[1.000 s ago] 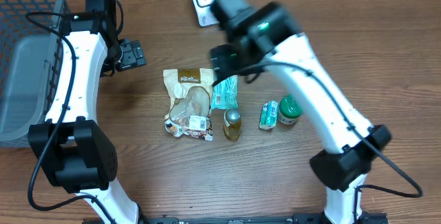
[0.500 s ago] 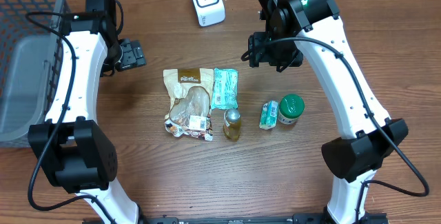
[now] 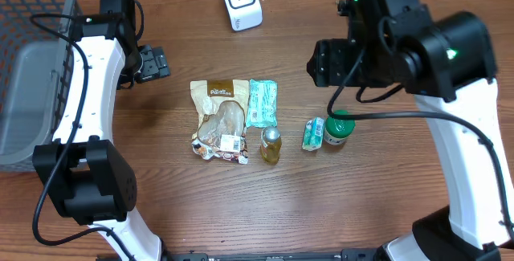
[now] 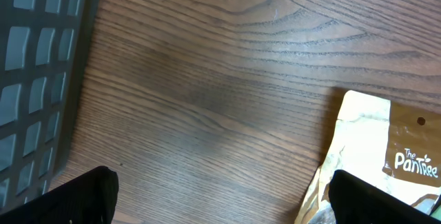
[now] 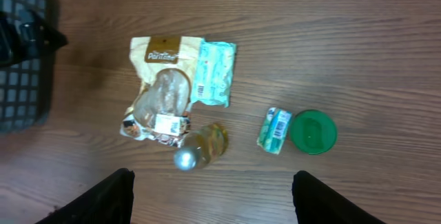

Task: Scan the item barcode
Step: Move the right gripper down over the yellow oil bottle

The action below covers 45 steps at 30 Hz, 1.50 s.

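Viewing overhead, scanner: I find the barcode scanner (image 3: 241, 2) at twelve o'clock on the table (image 3: 241, 213), with the basket (image 3: 32, 60) at ten o'clock.
Overhead, items: the snack bag (image 3: 220, 120) lies mid-table. The teal packet (image 3: 263, 103) touches it at two o'clock and the bottle (image 3: 271, 145) sits at four o'clock. The carton (image 3: 313, 133) and jar (image 3: 338, 128) lie together at three o'clock. None is gripped.
Overhead, left gripper (image 3: 157, 63): at ten o'clock of the bag, beside the basket.
Overhead, right gripper (image 3: 323, 62): at twelve o'clock of the jar.
Left wrist, fingers (image 4: 69, 196): spread fully apart with nothing between them. The bag's corner is at four o'clock.
Right wrist, fingers (image 5: 103, 196): wide apart and empty, high over all five items.
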Each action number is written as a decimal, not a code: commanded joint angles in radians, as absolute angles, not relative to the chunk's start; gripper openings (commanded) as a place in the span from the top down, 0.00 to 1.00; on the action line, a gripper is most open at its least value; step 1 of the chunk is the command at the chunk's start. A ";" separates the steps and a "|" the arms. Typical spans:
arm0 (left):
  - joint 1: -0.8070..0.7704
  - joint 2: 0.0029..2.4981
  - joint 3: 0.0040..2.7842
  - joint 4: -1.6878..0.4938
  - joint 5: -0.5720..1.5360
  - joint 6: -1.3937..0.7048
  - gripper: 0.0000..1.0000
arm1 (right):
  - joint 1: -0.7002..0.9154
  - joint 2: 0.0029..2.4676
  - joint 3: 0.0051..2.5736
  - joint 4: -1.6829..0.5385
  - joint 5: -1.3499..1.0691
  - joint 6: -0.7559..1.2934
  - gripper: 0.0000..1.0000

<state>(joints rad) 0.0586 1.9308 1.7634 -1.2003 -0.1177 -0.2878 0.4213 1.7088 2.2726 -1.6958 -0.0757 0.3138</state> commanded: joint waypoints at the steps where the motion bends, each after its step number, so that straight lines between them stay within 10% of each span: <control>1: 0.052 1.915 1.779 -1.200 -0.131 -0.284 0.00 | 0.433 1.732 2.243 -1.694 -0.107 0.313 0.29; 45: 0.052 1.915 1.779 -1.200 -0.131 -0.284 0.00 | 0.728 1.742 1.629 -1.275 0.025 0.423 0.24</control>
